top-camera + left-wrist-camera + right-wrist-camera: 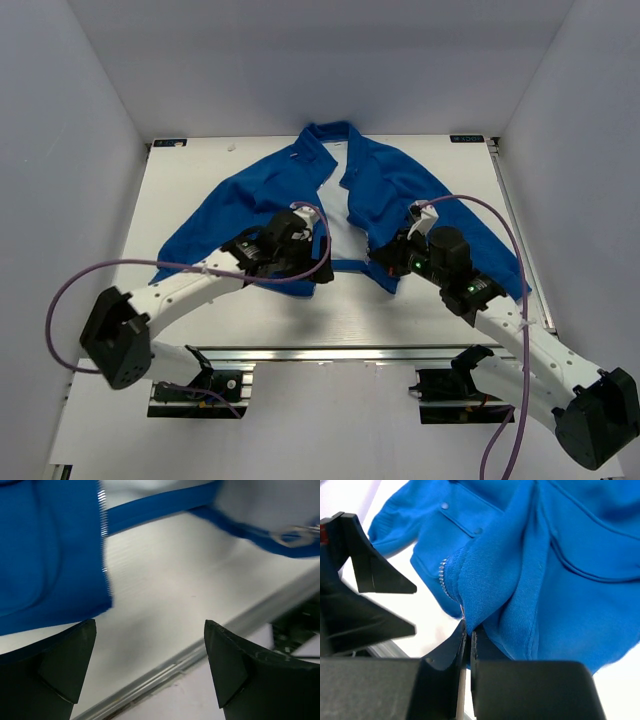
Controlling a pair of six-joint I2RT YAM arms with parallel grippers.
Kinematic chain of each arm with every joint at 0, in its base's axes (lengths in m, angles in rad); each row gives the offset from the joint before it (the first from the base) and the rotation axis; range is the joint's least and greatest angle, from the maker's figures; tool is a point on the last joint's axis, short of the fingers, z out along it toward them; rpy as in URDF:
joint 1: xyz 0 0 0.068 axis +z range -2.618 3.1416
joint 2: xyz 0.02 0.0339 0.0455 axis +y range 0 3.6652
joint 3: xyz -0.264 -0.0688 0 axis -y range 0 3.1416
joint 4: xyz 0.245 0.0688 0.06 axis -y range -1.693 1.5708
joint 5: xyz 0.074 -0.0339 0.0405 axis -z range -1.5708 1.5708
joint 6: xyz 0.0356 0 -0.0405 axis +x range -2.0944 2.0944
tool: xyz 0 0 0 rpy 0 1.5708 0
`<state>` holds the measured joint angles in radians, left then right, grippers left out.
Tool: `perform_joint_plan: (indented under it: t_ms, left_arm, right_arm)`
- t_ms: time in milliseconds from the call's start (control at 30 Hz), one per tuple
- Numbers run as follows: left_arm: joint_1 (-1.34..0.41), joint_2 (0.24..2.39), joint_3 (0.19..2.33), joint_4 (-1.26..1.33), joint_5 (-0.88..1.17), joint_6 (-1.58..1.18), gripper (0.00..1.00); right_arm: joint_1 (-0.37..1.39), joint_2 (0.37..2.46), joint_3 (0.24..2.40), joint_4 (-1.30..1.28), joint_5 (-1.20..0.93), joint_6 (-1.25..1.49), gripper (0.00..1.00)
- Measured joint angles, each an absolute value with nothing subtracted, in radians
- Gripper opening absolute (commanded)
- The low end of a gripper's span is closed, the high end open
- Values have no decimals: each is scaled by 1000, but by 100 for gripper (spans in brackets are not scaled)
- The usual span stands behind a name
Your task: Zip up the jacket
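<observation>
The desk (330,320) carries the jacket (400,190), spread open at mid-desk with its collar at the far side. The left pincer (150,627) gapes wide over bare desk near the left panel's hem, holding nothing. The right pincer (468,630) is clamped on the jacket's right front edge, beside the zipper (442,575).

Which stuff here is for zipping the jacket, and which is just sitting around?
For the job: jacket, its zipper teeth, left gripper (open), right gripper (pinching the jacket's edge).
Just there: purple cables, metal rail, table.
</observation>
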<state>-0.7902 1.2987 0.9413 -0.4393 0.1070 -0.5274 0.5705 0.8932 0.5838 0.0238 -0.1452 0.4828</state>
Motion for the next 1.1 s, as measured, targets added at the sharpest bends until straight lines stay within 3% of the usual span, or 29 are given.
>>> perform_joint_plan:
  t_ms: [200, 400, 700, 767, 1100]
  left_arm:
    - [-789, 1499, 1031, -615, -25, -525, 98]
    - [-789, 1569, 1023, -641, -101, -542, 86]
    - [-789, 1649, 1010, -621, -160, -551, 80]
    - [-789, 1656, 1005, -622, -173, -556, 73]
    - [-789, 1666, 989, -598, -180, -570, 73]
  right_arm:
    - [570, 881, 584, -39, -108, 470, 0]
    - [570, 870, 584, -60, -102, 464, 0]
    - [570, 870, 584, -62, -104, 465, 0]
    - [570, 870, 584, -62, -104, 464, 0]
    - [570, 875, 583, -62, -104, 464, 0]
